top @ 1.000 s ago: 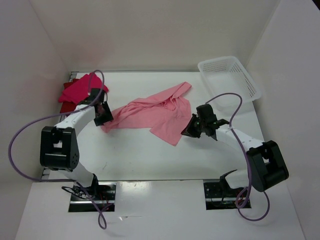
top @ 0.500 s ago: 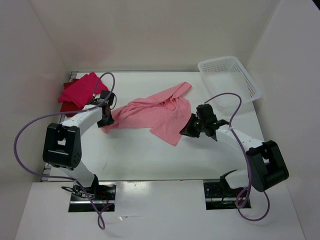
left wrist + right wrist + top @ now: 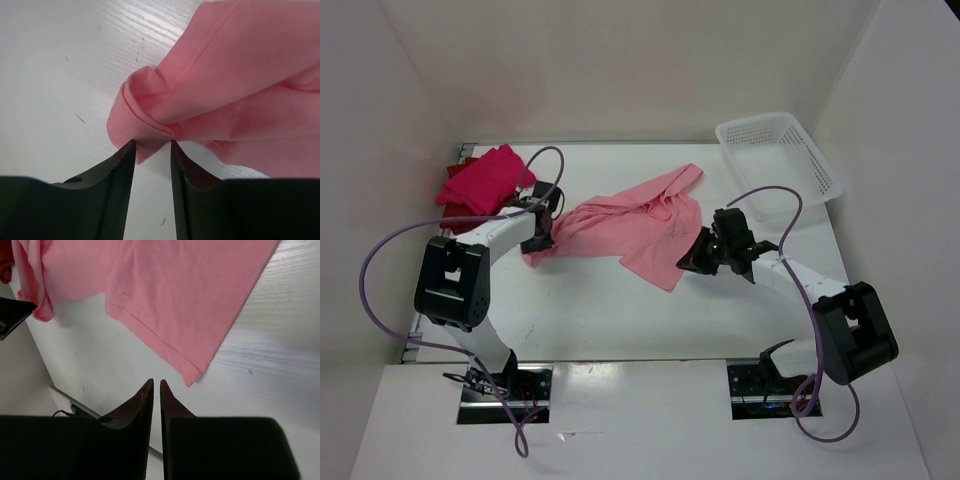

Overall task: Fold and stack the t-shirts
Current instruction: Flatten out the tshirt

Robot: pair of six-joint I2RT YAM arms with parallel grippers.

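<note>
— Firstly, state the position and condition of the pale pink t-shirt (image 3: 630,225).

— Unfolded. It lies crumpled on the table (image 3: 600,310) at mid-width, stretched on a slant from its near-left corner to a sleeve at the far right. Creases gather around the middle. The near-right panel lies flatter, with a stitched hem and a pointed corner.

— And the other t-shirts?

— The magenta t-shirt (image 3: 485,180) sits at the far-left corner of the table, folded into a flat bundle. The dark red t-shirt (image 3: 450,213) lies under it, and only its edges show. Both are apart from the pale pink one.

— Left gripper (image 3: 152,144)?

— It is at the near-left corner of the pale pink t-shirt. That corner is rolled into a thick fold with a stitched seam along it. The lowest tip of the fold sits between the two fingertips and touches both. The fingers stand apart by the width of that tip. Whether they pinch the cloth or merely flank it cannot be determined.

— Right gripper (image 3: 156,382)?

— It is just beside the shirt's near-right hem corner, over bare table. The fingers are drawn nearly together, with a thin slit between them and nothing in it. The cloth is clear of the tips.

— Other items?

— A white lattice basket (image 3: 750,122) stands at the far right of the table, well apart from the shirts.
</note>
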